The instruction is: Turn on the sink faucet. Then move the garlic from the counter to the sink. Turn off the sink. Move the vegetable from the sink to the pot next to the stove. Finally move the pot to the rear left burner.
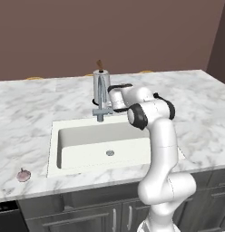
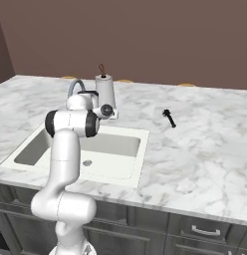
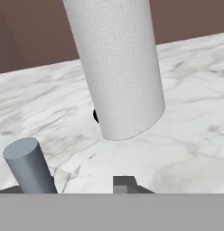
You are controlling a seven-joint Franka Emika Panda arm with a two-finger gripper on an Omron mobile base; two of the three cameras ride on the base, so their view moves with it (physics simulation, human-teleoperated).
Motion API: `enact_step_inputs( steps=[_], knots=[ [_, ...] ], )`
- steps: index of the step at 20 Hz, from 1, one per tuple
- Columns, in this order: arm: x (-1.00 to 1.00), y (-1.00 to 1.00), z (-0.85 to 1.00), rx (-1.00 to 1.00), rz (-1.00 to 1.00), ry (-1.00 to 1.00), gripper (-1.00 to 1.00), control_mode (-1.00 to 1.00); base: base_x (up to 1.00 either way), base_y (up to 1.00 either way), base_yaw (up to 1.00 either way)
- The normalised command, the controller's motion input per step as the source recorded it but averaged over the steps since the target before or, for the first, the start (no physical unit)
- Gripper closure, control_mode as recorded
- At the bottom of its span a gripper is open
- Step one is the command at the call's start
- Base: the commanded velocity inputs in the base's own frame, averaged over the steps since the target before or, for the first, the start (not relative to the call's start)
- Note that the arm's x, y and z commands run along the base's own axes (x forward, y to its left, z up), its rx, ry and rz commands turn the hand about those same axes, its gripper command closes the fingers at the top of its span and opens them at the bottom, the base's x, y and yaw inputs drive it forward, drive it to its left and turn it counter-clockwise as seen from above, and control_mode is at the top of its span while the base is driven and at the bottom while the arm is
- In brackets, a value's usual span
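White marble surface (image 1: pixel 37 102) under a brown wall, off-white sink (image 1: pixel 55 149) set in it, garlic (image 1: pixel 24 175) left of the basin (well apart from the arm), gripper (image 1: pixel 106 93) at the faucet (image 1: pixel 100 97), jaws' state unclear.

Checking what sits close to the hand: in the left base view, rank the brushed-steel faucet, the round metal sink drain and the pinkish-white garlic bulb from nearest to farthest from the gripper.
1. Brushed-steel faucet: right beside the gripper, behind the off-white sink.
2. Round metal drain: below it, on the basin floor.
3. Pinkish-white garlic bulb: far left, on the white marble counter, near its front edge.
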Motion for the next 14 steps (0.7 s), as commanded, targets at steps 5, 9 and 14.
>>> enact_step_inputs(
  steps=[5,9,14],
  knots=[
    [-0.22,-0.89,-0.98,0.02,-0.06,0.04,1.00,-1.00,0.00,0.00,0.00],
    [-0.27,-0.91,-1.00,0.02,-0.06,0.01,1.00,-1.00,0.00,0.00,0.00],
    [-0.21,-0.76,-0.85,0.08,-0.03,0.02,1.00,-1.00,0.00,0.00,0.00]
  ],
)
